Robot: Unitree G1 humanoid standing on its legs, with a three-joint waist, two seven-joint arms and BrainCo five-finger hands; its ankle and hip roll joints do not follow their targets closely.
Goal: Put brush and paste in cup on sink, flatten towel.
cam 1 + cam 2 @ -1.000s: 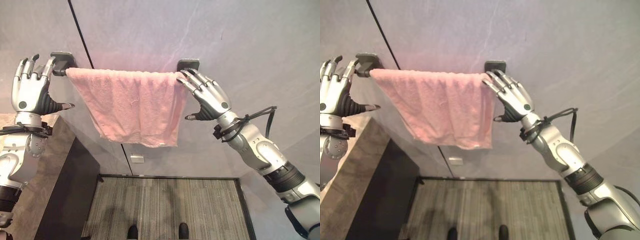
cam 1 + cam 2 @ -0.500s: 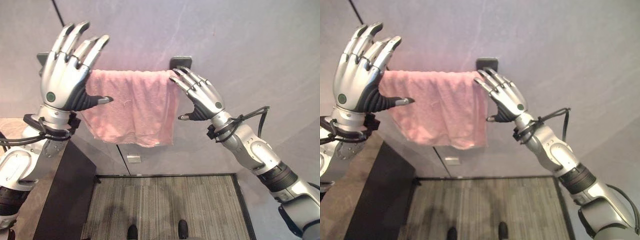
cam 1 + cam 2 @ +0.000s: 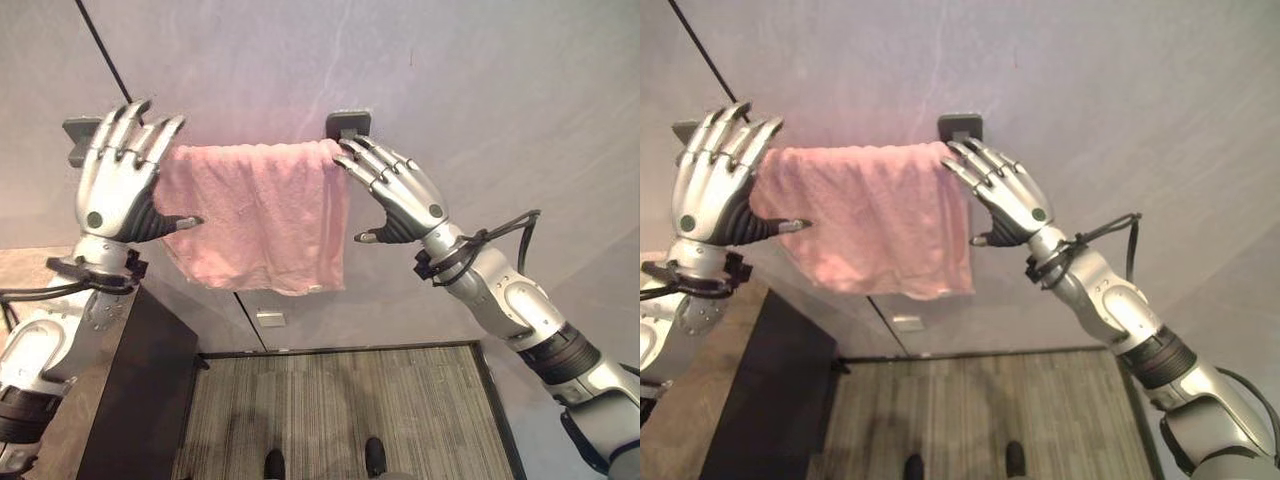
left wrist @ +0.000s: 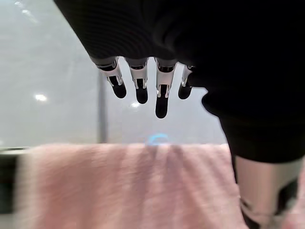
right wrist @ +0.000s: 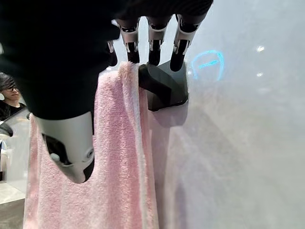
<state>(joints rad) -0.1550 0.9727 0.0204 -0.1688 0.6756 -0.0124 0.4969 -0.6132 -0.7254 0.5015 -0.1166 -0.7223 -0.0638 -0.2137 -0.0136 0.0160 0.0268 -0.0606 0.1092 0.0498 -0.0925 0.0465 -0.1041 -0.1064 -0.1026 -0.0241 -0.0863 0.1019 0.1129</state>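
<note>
A pink towel (image 3: pixel 255 215) hangs over a wall rail between two dark brackets, with its lower edge slanting. My left hand (image 3: pixel 118 190) is raised in front of the towel's left end, fingers straight and spread, open. The left wrist view has those fingers (image 4: pixel 161 93) held above the towel's top edge (image 4: pixel 128 181). My right hand (image 3: pixel 400 195) is open too, its fingertips resting on the towel's right top corner beside the right bracket (image 3: pixel 348 122). From the right wrist, the fingers (image 5: pixel 151 40) lie over the towel (image 5: pixel 119 157) and the bracket (image 5: pixel 164 86).
The left bracket (image 3: pixel 80 130) sits behind my left hand. A stone-topped counter with a dark side (image 3: pixel 135 390) stands at the lower left. A small white outlet (image 3: pixel 268 318) is on the wall below the towel. A person shows at the left edge of the right wrist view.
The left hand has drawn back to the left, from covering the towel's left half to its left end. The right hand stays on the right corner. The camera shifted slightly.
</note>
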